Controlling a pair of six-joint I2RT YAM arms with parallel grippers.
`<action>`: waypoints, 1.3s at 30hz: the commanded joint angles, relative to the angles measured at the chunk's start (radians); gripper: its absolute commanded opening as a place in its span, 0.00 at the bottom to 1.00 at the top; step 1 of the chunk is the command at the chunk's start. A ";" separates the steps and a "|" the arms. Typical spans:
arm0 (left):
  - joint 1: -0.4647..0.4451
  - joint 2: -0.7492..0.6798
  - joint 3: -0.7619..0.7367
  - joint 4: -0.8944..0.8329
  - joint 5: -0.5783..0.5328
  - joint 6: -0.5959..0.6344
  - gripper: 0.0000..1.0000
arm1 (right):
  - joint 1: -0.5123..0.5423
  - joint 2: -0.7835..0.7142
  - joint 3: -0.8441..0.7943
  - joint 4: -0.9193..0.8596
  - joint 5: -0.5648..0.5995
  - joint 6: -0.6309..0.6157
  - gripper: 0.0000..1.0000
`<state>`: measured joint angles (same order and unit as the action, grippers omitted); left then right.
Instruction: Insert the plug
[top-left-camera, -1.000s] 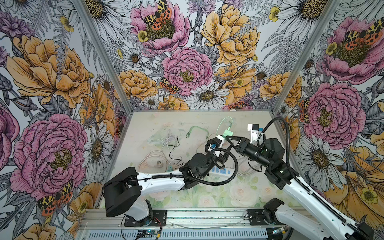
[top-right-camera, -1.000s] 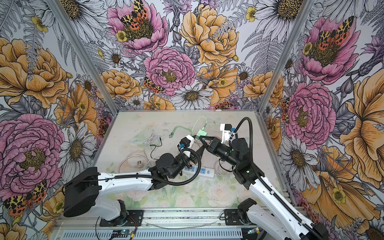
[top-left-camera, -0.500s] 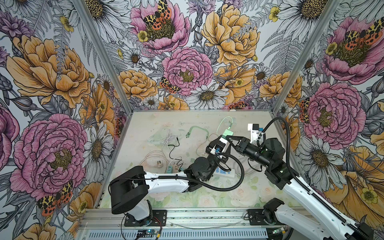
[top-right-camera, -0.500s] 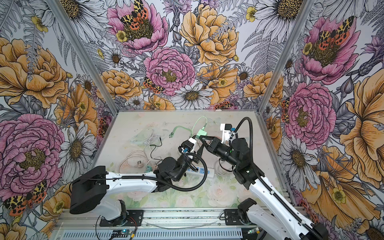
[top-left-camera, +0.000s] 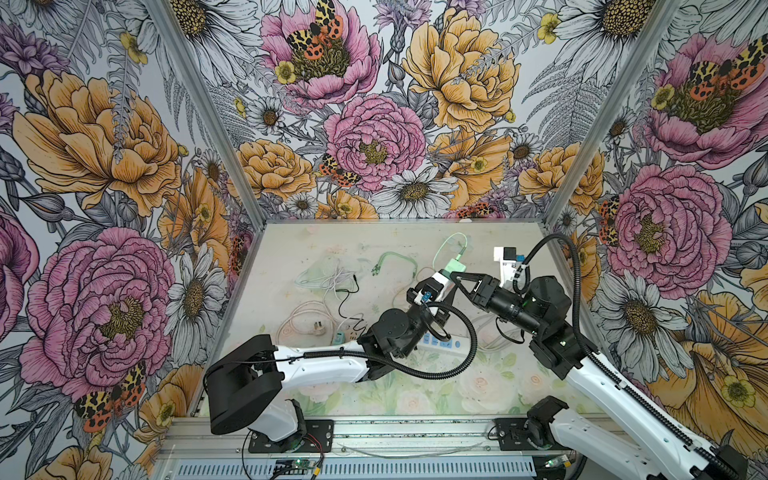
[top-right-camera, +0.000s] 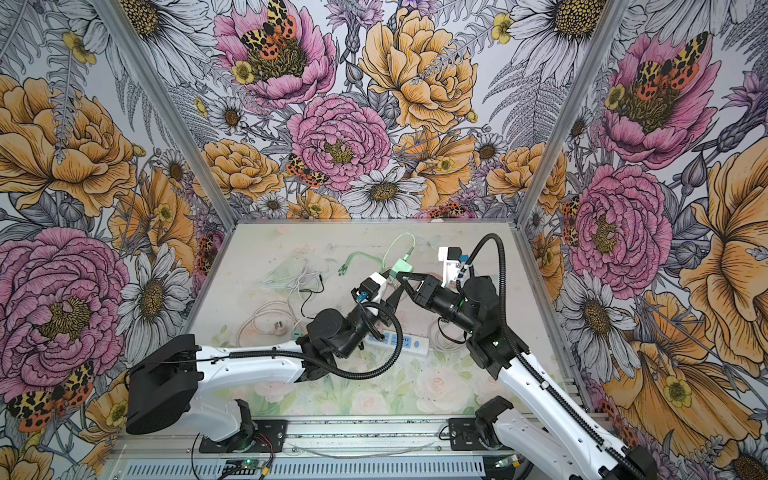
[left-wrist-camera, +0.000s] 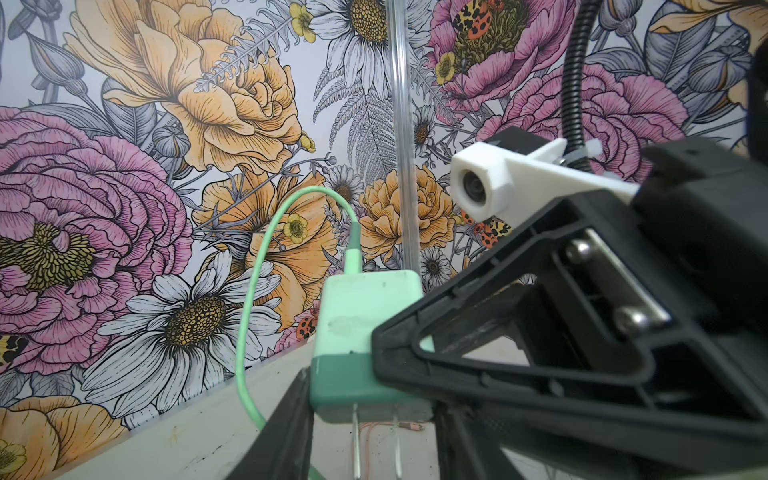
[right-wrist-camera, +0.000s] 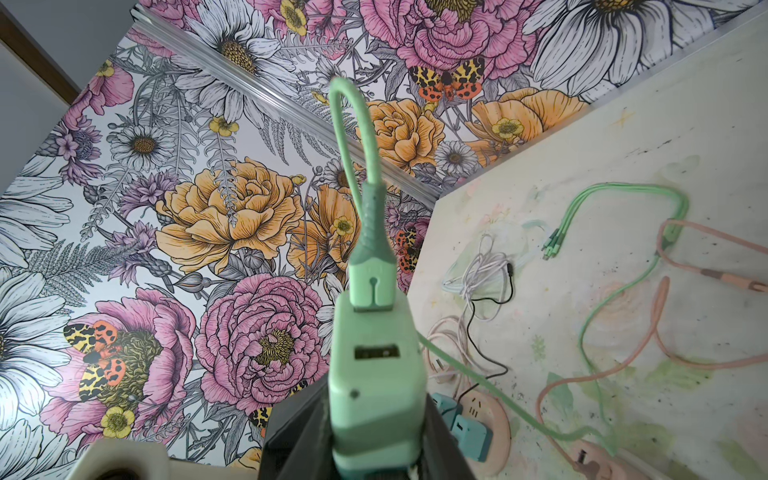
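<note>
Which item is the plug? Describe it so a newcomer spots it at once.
On the table, look right of centre, beyond the white power strip. Where the left gripper and right gripper meet sits a mint-green charger block, a green cable looping from it. It alone is raised; other cables lie flat.

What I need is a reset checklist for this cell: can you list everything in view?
green charger: 1, mint green, up in the air between both grippers
green cable: 1, green, plugged into the charger, trailing onto the table
power strip: 1, white with blue sockets, on the table under the left arm
white cable: 1 bundle, white, left part of the table
black cable: 1, black, by the white bundle
pink cables: at least 2, pale pink, on the table
teal adapters: 2, teal, near the strip
table: 1, pale floral
left gripper: 1, black
right gripper: 1, black
</note>
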<state>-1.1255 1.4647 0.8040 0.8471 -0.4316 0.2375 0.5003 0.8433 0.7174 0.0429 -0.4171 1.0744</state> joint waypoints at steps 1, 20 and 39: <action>0.075 -0.091 -0.002 -0.084 0.079 -0.059 0.31 | 0.000 -0.032 0.043 -0.068 -0.088 -0.077 0.49; 0.289 -0.208 0.086 -0.617 0.636 -0.151 0.31 | -0.197 0.101 0.220 -0.214 -0.325 -0.314 0.58; 0.339 -0.159 0.174 -0.691 0.780 -0.116 0.31 | -0.197 0.181 0.205 -0.206 -0.412 -0.329 0.55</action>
<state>-0.7971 1.3094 0.9501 0.1638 0.2977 0.1074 0.3061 1.0233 0.9028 -0.1802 -0.8104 0.7643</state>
